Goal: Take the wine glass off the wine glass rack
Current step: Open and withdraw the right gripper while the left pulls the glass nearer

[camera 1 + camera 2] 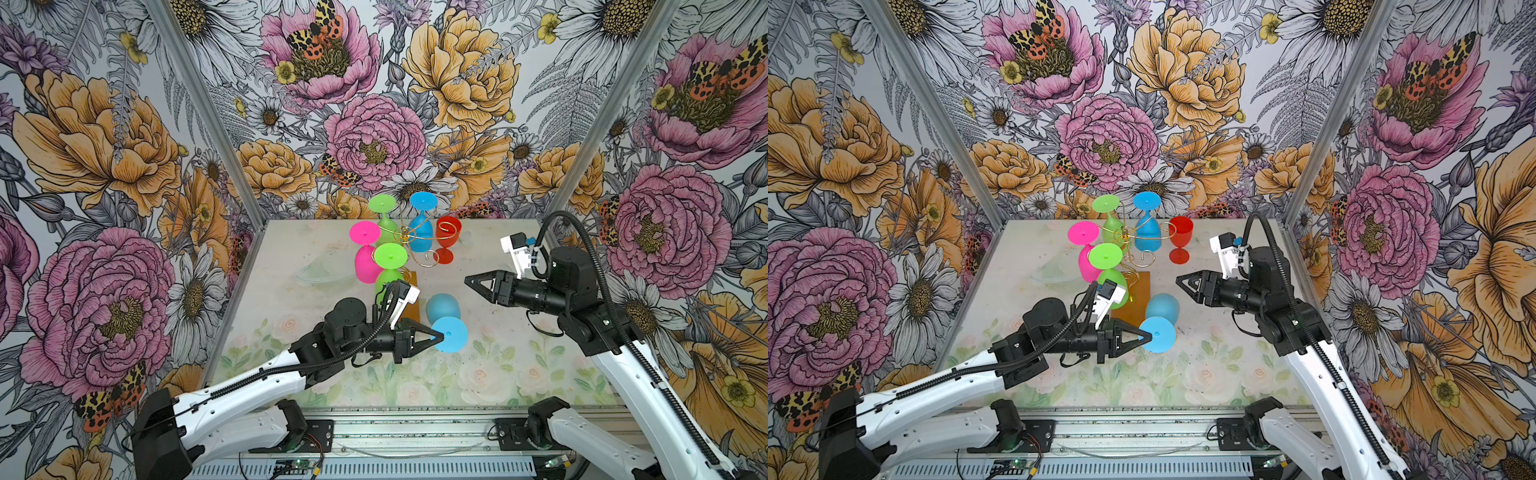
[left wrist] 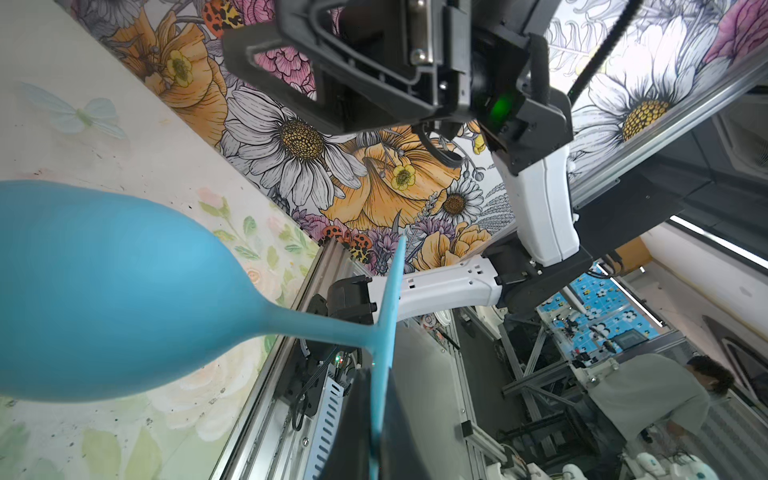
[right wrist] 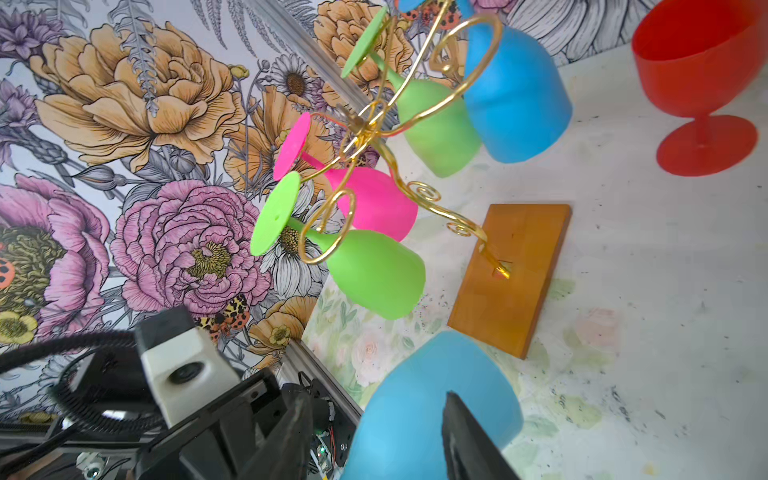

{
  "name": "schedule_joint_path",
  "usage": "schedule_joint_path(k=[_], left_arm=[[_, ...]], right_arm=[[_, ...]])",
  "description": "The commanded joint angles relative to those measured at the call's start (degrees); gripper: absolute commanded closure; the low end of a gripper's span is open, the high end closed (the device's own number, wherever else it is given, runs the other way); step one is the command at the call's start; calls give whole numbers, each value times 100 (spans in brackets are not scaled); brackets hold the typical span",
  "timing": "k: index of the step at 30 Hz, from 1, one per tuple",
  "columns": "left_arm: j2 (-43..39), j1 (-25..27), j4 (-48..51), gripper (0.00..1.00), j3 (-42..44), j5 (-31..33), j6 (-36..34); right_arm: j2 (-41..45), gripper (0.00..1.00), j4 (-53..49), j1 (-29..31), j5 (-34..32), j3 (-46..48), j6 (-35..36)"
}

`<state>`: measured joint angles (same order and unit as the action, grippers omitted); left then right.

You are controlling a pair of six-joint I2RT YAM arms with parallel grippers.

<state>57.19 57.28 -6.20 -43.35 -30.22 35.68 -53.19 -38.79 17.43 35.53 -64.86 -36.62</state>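
Two left fingers (image 2: 353,428) clamp the blue wine glass (image 1: 443,307) by its half-hidden foot; right fingers (image 3: 465,440) stand apart, empty.

I have my left gripper (image 1: 436,336) stretched out level at centre, jaws clamped on the foot of the blue wine glass (image 1: 455,337), while my right gripper (image 1: 469,280) hovers apart, pointing left, fingers parted.

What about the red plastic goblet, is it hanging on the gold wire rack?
No, the red plastic goblet stands upright on the table, beside the gold wire rack.
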Motion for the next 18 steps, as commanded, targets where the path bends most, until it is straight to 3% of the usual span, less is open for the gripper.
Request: schedule_joint_path(k=[1, 8, 18], left_arm=[[-95, 239, 1455, 100, -476, 718, -1608], [72, 656, 2604, 100, -901, 1762, -2887], [225, 1673, 2841, 100, -771, 3187, -4922]], right_arm=[[-192, 47, -323, -109, -610, -28, -48], [-699, 49, -884, -167, -1372, -473, 36], [-1227, 48, -1364, -186, -1457, -963, 191]])
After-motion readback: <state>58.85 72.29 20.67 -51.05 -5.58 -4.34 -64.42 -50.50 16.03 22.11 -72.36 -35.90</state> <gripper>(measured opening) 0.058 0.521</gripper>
